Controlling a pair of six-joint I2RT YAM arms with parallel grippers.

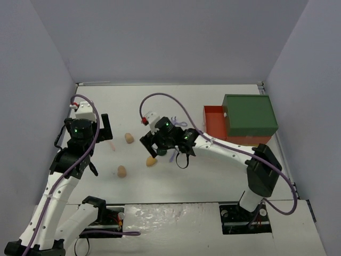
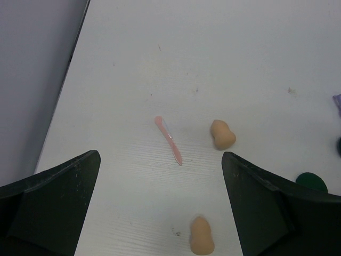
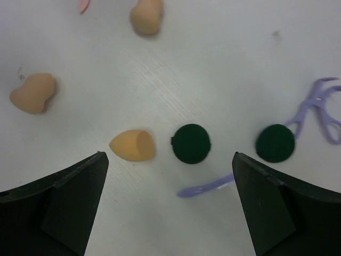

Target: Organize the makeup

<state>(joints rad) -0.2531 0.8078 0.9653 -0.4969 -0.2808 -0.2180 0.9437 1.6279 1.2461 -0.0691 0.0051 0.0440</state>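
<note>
Left tool [image 2: 160, 160], right tool [image 3: 169, 156] wide open, empty; three tan sponges [image 3: 33, 93] [image 3: 146, 16] [image 3: 133, 145], two green discs [image 3: 191, 143] [image 3: 275, 143], one pink stick [image 2: 169, 140]

Right wrist view's top edge crops the pink stick [image 3: 83, 5].

Three tan sponges: upper sponge [image 3: 146, 16], left sponge [image 3: 33, 93], centre sponge [image 3: 133, 145]. Two dark green discs: left disc [image 3: 191, 143], right disc [image 3: 275, 143]. Two lilac tools: looped tool [image 3: 305, 109] at right, thin tool [image 3: 205, 187] at bottom. One pink stick [image 2: 168, 140]. One green-topped box [image 1: 249, 114].
</note>
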